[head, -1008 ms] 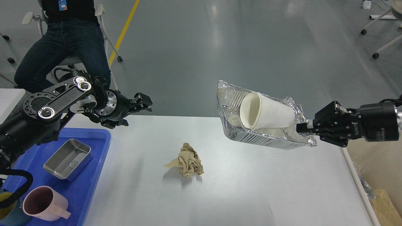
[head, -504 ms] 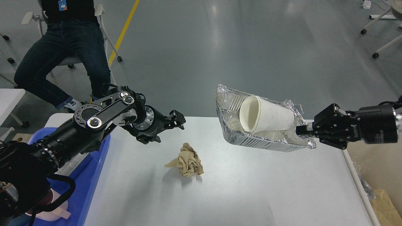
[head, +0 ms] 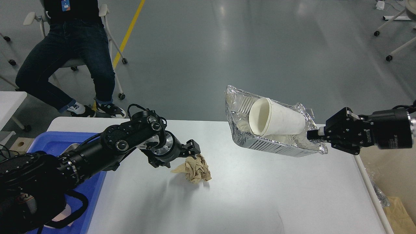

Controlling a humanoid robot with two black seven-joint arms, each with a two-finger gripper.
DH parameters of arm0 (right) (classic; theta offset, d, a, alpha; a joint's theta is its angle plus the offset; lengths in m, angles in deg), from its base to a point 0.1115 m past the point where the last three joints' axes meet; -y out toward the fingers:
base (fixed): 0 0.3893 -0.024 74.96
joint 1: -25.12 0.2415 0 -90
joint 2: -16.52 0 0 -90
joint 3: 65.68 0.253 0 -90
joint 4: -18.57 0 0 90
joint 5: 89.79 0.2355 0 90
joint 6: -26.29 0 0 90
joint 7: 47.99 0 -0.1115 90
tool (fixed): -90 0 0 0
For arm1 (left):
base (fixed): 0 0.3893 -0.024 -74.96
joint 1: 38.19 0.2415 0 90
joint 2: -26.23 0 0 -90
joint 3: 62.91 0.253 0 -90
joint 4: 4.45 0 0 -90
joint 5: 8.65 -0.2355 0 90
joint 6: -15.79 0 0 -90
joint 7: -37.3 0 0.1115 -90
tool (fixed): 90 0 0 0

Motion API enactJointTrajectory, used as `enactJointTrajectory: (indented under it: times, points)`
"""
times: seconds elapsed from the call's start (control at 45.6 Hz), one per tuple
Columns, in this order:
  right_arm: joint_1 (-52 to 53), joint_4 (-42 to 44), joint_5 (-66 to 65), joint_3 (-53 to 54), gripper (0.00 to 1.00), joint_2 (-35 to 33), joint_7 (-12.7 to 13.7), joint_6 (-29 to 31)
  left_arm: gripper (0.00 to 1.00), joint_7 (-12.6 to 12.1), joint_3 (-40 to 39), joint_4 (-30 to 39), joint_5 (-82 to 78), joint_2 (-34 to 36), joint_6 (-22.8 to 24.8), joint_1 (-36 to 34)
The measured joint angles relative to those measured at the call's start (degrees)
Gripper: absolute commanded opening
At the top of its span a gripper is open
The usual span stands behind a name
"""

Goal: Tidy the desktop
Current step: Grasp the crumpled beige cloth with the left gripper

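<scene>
The desktop [head: 260, 195] is a wide white tabletop. A crumpled brown paper wad [head: 196, 169] lies near its middle. My left gripper [head: 194, 150] is low over the wad's upper left edge, open and holding nothing. My right gripper [head: 313, 136] is shut on the right rim of a crumpled foil tray [head: 260, 144] and holds it tilted in the air above the table's far right part. A white paper cup [head: 279, 118] lies on its side in the foil tray, with its mouth to the left.
A blue tray [head: 99, 182] stands at the table's left end, mostly hidden by my left arm. A person [head: 65, 48] sits on a chair beyond the far left corner. Cardboard [head: 401, 213] lies on the floor past the right edge.
My left arm has swung right and down from above the blue tray to the paper wad. My right gripper still holds the foil tray with the cup, almost unmoved.
</scene>
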State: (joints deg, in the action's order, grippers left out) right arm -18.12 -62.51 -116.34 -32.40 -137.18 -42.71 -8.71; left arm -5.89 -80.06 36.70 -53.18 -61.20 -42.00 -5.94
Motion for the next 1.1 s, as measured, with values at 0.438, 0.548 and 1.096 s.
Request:
enactJointTrajectory:
  times: [0.438,0.548,1.096]
  points:
    - [-0.35,0.05,0.00,0.10,0.00,-0.42,-0.01,0.00,0.97,0.31,1.02,-3.47,-0.94,-2.61,-2.25,1.22]
    - [-0.36,-0.02,0.00,0.09,0.00,-0.75,-0.01,0.00,0.97,0.44,1.14,-4.99,-1.19,-3.08,-2.31,1.56]
    - [-0.76,-0.04,0.00,-0.08,0.00,-0.81,-0.01,0.00,0.88,2.14,1.18,-8.13,-2.72,-5.44,-7.02,3.48]
